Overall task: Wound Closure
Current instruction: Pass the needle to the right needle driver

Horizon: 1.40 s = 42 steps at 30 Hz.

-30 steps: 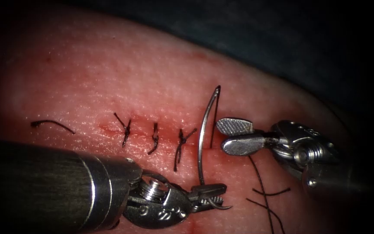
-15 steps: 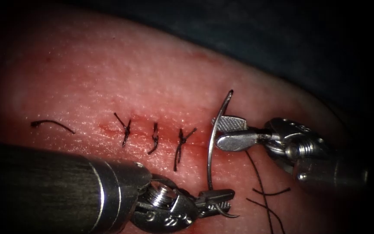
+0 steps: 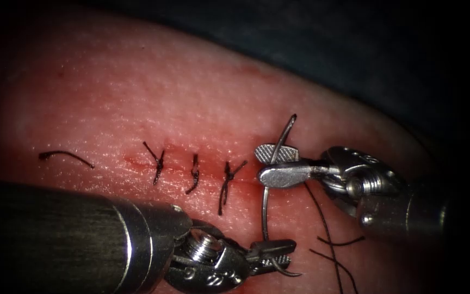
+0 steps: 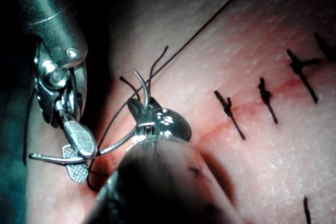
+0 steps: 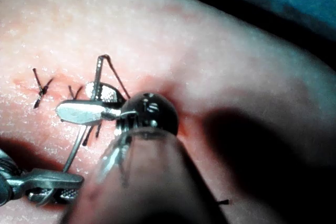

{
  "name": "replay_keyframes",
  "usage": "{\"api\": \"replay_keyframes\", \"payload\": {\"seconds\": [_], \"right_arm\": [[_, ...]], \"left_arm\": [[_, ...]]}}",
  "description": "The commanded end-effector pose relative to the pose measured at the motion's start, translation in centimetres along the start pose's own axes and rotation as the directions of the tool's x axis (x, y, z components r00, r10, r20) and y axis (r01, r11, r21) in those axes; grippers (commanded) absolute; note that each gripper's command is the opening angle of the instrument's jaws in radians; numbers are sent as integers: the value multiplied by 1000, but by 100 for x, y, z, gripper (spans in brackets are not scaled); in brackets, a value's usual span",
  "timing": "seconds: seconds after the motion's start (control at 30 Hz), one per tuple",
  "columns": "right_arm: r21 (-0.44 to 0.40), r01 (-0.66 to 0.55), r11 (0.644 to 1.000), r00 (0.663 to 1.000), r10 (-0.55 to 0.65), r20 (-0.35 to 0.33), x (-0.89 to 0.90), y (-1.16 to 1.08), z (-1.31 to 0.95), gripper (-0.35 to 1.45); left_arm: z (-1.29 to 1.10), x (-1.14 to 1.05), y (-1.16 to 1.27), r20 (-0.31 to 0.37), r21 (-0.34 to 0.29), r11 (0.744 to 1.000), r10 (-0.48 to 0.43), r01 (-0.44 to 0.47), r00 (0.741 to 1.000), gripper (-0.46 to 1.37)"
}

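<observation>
Two tools meet on the needle (image 3: 266,201), which stands clear of the tissue (image 3: 191,103).

Clenched jaws of the left tool (image 3: 270,251) grasp the needle near its pointed end, so the sharp tip hooks out just below them, and the curve rises from there to the right tool (image 3: 272,163). The right tool's jaws are parted around the needle's upper shaft, one blade either side of it; whether they touch the steel is hard to tell. The needle's tail end pokes out above them, and the thread (image 3: 327,228) trails down from behind those jaws across the tissue beside the left tool's tip. Left of both sets of jaws runs the cut (image 3: 202,170), crossed by three knotted stitches (image 3: 227,177), with a loose cut end of thread (image 3: 65,157) farther left.
</observation>
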<state>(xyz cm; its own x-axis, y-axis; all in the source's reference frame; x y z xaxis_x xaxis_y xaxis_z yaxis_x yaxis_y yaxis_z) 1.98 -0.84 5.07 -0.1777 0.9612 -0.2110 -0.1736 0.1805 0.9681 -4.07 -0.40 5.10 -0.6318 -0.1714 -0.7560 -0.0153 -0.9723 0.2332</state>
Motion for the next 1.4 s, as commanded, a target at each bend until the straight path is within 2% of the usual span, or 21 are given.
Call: {"api": "replay_keyframes", "payload": {"seconds": [0.03,0.2,0.3,0.37,1.0,1.07,1.1,1.4], "right_arm": [[-1,0,1000,1000,0,-1,0,0,0,68],[-1,-12,1000,1000,12,-1,1,1,0,57],[0,-23,1000,1000,23,-1,0,1,0,27],[1,-35,999,999,35,-1,-1,1,0,17],[4,-70,998,998,70,10,-8,-4,6,15],[5,-69,998,998,69,12,-9,-4,7,-5],[5,-69,998,998,69,13,-11,-4,7,-35],[15,-117,993,993,116,30,-15,-8,3,-35]], "left_arm": [[0,0,0,0,-4,1000,-1,1,1000,-35],[0,2,0,0,-4,1000,-1,1,1000,-35],[0,3,0,-1,-1,1000,-2,2,1000,-35],[0,3,0,-1,-1,1000,-3,3,1000,-35],[-2,5,-2,-5,6,1000,0,0,1000,-35],[-2,5,-2,-5,6,1000,0,0,1000,-35],[-2,5,-2,-5,6,1000,-1,1,1000,-35],[-2,5,-2,-7,5,1000,-1,1,1000,-35]]}}
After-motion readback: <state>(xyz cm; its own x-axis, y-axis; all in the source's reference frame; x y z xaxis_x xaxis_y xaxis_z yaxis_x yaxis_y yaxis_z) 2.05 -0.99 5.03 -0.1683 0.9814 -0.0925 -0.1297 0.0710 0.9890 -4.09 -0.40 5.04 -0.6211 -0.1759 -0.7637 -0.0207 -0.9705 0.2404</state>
